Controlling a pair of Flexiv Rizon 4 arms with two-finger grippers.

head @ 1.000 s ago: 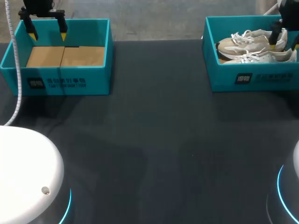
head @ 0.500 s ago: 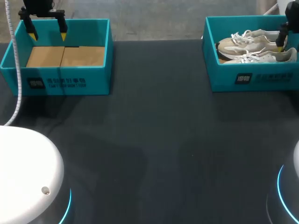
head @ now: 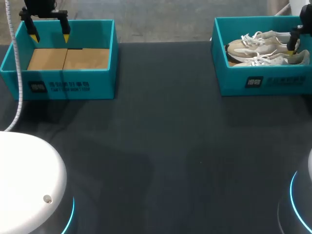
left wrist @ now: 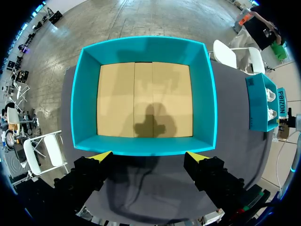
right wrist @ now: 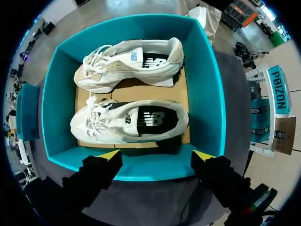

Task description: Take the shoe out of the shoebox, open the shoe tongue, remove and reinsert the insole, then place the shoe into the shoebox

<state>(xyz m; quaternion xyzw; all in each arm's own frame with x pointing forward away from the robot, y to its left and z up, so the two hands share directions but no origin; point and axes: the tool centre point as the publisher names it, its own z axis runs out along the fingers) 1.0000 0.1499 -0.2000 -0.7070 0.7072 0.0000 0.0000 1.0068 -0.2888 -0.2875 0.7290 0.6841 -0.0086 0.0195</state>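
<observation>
Beige-and-white, the shoe (right wrist: 129,121) is sitting upright inside the teal shoebox (right wrist: 207,94), just beside its twin (right wrist: 131,63). The right gripper (right wrist: 157,155) is hanging over the box's wall, fingers spread wide and holding nothing. Coming down here, a finger is risking the wall, or snagging the loose laces (right wrist: 96,125) and dragging both shoes. The left gripper (left wrist: 148,155), likewise spread, is hovering over the empty box (left wrist: 84,94). Side logos (right wrist: 150,120) and white box print (head: 280,82) are showing; I am leaving them unread.

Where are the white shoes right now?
In the head view, both white shoes lie side by side inside the teal shoebox at the far right of the table, with the right arm's open jaws hovering over that box.
</observation>
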